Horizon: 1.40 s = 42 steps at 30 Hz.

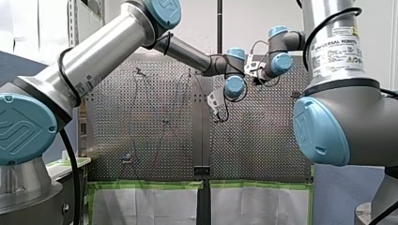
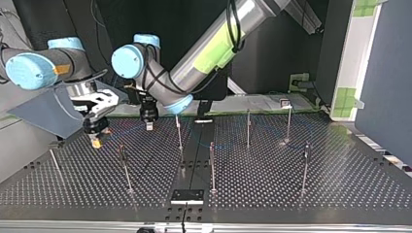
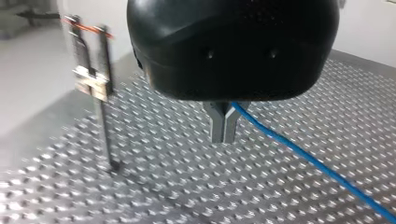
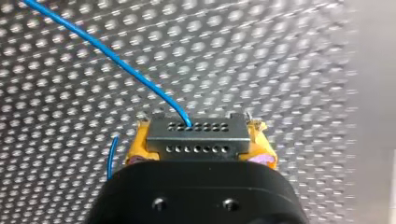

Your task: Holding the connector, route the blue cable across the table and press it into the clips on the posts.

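In the right wrist view my right gripper [image 4: 198, 140] has yellow pads [image 4: 137, 147] shut on the grey connector [image 4: 197, 137]. The blue cable [image 4: 107, 51] leaves the connector's top row of holes and runs off over the perforated table. In the left wrist view my left gripper [image 3: 224, 128] has its metal fingers shut on the blue cable [image 3: 308, 158], which trails away beside them low over the table. In the top view my right gripper [image 2: 95, 137] hangs at the left and my left gripper [image 2: 148, 124] just right of it. The blue cable [image 2: 125, 130] is strung between them.
Several thin posts stand on the table [image 2: 340, 184], among them one [image 2: 125, 167] in front of my grippers and others at the middle [image 2: 212, 165] and right [image 2: 305, 165]. A post with a clip [image 3: 93, 84] stands beside my left gripper.
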Tool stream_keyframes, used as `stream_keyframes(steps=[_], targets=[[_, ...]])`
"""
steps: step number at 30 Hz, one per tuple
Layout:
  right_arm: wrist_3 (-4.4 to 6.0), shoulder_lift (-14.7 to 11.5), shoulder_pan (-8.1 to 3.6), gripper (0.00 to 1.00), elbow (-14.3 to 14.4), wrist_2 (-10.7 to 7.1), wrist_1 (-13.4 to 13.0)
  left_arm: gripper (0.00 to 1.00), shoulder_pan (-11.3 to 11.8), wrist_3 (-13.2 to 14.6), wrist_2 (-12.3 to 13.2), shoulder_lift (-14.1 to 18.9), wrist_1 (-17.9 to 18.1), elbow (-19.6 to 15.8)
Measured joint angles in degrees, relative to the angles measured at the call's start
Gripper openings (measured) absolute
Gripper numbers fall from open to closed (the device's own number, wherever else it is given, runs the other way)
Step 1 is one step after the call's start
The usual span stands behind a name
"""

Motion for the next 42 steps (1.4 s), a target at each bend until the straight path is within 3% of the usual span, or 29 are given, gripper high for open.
stream_keyframes(steps=[7,14,21,27,42], targets=[[0.48,-1.97,-0.08,0.00,-0.76,0.00,1.54,0.00,-0.10,1.31,2.04,2.85,2.04,-1.33],[0.74,-3.11,-0.15,0.00,-1.51,-0.14,2.58,0.00,0.29,2.21,4.69,3.82,4.83,-0.19],[0.84,-3.27,-0.24,0.00,-2.26,-0.20,3.35,0.00,2.21,2.54,6.47,3.81,4.77,0.41],[1.63,-3.28,-0.95,0.00,-3.96,-0.35,4.12,0.00,3.62,2.74,8.38,3.81,4.74,1.10],[2.25,-3.00,-2.12,0.00,-5.49,-0.65,5.11,0.00,5.24,2.79,12.56,3.31,4.27,3.18]])
